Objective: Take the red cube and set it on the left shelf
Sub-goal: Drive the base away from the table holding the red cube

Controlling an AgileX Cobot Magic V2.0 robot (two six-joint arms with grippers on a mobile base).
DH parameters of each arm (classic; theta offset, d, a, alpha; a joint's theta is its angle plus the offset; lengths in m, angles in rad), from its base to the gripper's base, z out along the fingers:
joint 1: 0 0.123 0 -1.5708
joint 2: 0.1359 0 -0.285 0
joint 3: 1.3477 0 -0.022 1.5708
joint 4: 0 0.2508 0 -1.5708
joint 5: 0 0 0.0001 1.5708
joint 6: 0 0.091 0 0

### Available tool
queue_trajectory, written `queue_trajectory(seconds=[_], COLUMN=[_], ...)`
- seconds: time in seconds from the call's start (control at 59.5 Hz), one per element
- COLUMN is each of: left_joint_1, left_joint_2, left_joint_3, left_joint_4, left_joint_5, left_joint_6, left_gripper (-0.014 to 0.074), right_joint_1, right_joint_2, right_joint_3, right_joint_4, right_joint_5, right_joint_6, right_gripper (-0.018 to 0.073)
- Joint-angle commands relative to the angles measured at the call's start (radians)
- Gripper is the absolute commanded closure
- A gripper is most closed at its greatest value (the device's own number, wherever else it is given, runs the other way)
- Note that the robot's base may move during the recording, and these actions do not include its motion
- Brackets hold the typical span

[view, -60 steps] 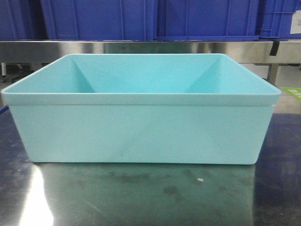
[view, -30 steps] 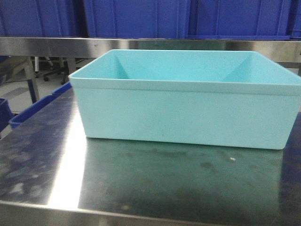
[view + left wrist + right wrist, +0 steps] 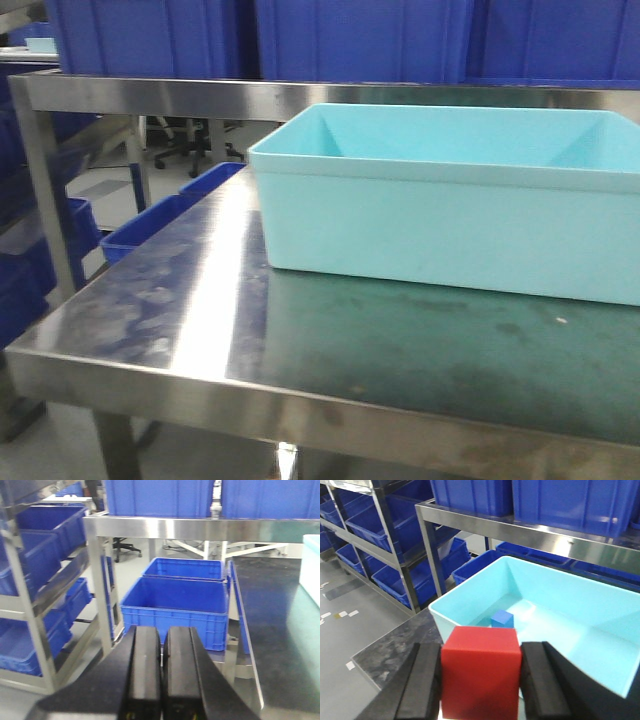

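Pickup looks done: the red cube (image 3: 480, 667) sits gripped between the fingers of the right gripper (image 3: 480, 680), low in the frame before the teal tub (image 3: 470, 602), the left gripper (image 3: 161, 670) has its fingers closed and empty, and placing on the left shelf (image 3: 390, 535), upper left, is not yet done.

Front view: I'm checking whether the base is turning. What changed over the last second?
The tub has slid right in the picture, its right end now cut off, while the table corner and floor crates came into view: the view shifted left. The tub rests on the table as before.
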Motion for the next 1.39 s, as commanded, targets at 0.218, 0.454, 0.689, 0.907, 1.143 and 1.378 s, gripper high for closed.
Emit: queue_trajectory(seconds=[0.218, 0.454, 0.689, 0.907, 1.143, 1.378], left_joint_1=[-0.005, -0.005, -0.005, -0.005, -0.005, -0.005], left_joint_2=[-0.015, -0.015, -0.015, -0.015, -0.015, -0.015], left_joint_3=[0.023, 0.023, 0.023, 0.023, 0.023, 0.023], left_joint_4=[-0.004, -0.004, -0.004, -0.004, -0.004, -0.004], left_joint_5=[-0.088, -0.088, -0.088, -0.088, -0.088, -0.088], left_joint_6=[-0.001, -0.001, -0.001, -0.001, -0.001, -0.001], left_gripper=[0.0495, 0.0495, 0.0495, 0.0495, 0.0495, 0.0495], right_joint_1=[-0.008, -0.008, -0.008, -0.008, -0.008, -0.008], right_joint_2=[0.002, 0.002, 0.002, 0.002, 0.002, 0.002], right_joint_3=[-0.027, -0.027, -0.027, -0.027, -0.027, -0.027], right_joint_4=[-0.006, -0.006, -0.006, -0.006, -0.006, -0.006], right_joint_5=[-0.090, -0.090, -0.090, -0.090, -0.090, -0.090], right_joint_6=[-0.007, -0.007, -0.007, -0.007, -0.007, -0.007], right_gripper=[0.0503, 0.0503, 0.0503, 0.0503, 0.0503, 0.0503])
